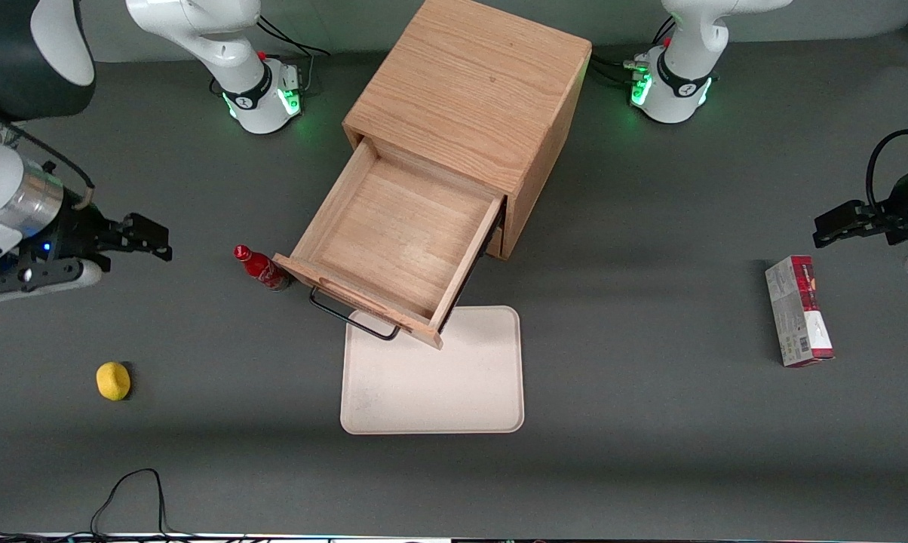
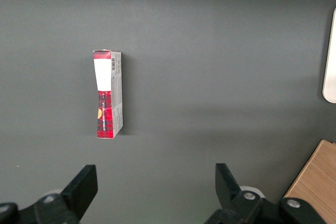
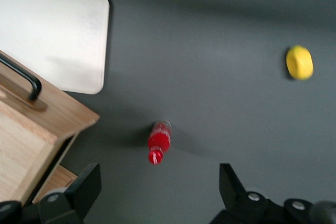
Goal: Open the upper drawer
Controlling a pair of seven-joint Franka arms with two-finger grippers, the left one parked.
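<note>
Drawer sits in the middle of the front view, pulled far out of the cabinet. You can see its whole bare wood floor, and nothing is inside. Its black handle hangs over the upper edge of the tray, which lies flat on the surface.

The job looks done. The drawer is open about as far as it seems able to go. I think nothing is left but to move the arm away.

The hand is at the left edge of the front view, well apart from the drawer and above the surface. Its fingers are spread wide and it holds nothing. In the right wrist view the two fingers stand apart, with only grey surface between them.

A small red bottle stands just beside the drawer's front corner, between the hand and the drawer. It might be touching the wood; I cannot tell. A yellow lemon lies in the lower left of the front view, well apart from everything. A red and white box lies at the right of that view, far from the drawer.

Nothing blocks the drawer now. Only the bottle is close enough to get knocked over.
</note>
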